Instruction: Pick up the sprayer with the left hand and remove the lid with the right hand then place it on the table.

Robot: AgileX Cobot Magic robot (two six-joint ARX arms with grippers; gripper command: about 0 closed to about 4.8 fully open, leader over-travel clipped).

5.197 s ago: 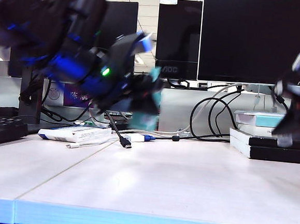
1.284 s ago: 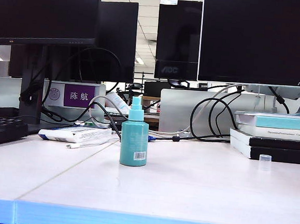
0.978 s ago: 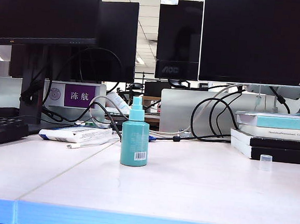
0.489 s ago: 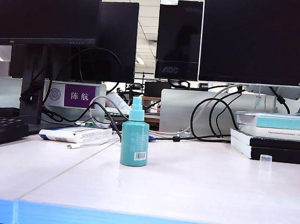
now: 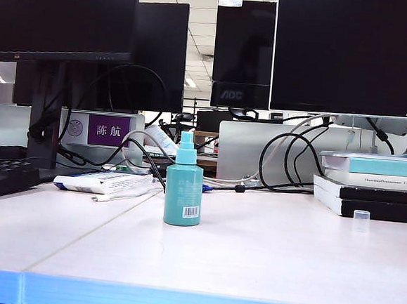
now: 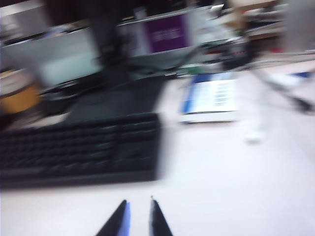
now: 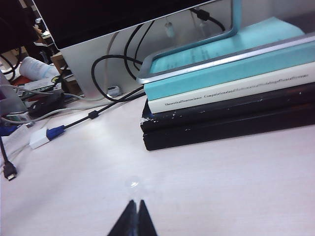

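I see the sprayer (image 5: pixel 183 193) upright on the table (image 5: pixel 251 261), about mid-desk, its nozzle bare. The lid (image 5: pixel 360 216) sits well off to the right, just in front of the book stack (image 5: pixel 377 187); my right wrist view shows it as a small clear dome (image 7: pixel 132 184) just ahead of the right gripper (image 7: pixel 134 219). Five seconds back both arms crowded the exterior view with the sprayer carried in the left one; over the last second nothing on the desk has shifted. I judge the job finished: lid off and down, bottle set back.

Both tools are pulled out of the exterior view. The right gripper's jaws are pressed together, empty. The left gripper (image 6: pixel 136 219) has its jaws nearly shut, a thin slit between them, gripping nothing, high over bare desk near the keyboard (image 6: pixel 78 147); that view is smeared.

Open room lies all around the sprayer toward the front edge. Cables (image 5: pixel 288 155) and clutter crowd the back
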